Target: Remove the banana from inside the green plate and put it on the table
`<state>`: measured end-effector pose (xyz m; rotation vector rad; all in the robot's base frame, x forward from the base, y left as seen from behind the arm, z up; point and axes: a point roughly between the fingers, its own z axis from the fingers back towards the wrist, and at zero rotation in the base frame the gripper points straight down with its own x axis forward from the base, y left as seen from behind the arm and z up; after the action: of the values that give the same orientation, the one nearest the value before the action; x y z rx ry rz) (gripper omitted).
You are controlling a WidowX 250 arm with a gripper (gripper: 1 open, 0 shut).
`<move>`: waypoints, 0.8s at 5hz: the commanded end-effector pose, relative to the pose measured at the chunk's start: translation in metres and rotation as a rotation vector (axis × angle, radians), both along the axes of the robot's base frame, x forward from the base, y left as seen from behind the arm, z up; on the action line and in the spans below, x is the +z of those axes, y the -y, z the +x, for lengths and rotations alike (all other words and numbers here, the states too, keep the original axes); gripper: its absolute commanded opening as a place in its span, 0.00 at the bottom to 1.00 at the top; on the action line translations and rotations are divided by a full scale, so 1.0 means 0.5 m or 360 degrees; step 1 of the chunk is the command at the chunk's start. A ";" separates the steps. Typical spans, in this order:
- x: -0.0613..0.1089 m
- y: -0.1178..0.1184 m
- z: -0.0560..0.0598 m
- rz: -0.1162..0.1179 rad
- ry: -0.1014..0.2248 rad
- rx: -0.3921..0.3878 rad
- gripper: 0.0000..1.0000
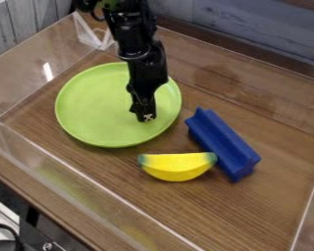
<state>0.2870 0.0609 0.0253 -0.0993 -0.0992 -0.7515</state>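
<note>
The small yellow banana (177, 166) with dark greenish tips lies on the brown table (107, 196), in front of the green plate (94, 108) and clear of its rim. The plate holds nothing. My black gripper (145, 110) hangs over the plate's right part, fingers pointing down, shut on nothing. It is well back and left of the banana.
A blue ridged block (223, 143) lies at an angle right of the banana, almost touching it. Clear acrylic walls (28, 59) border the tabletop on the left, front and right sides.
</note>
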 end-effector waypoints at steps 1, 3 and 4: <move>0.032 -0.005 0.023 0.0011 0.0088 0.0012 0.00; 0.056 -0.015 0.045 0.0016 0.0154 0.0047 0.00; 0.058 -0.024 0.056 0.0018 0.0175 0.0063 0.00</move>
<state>0.3060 0.0674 0.0393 -0.0771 -0.1524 -0.7247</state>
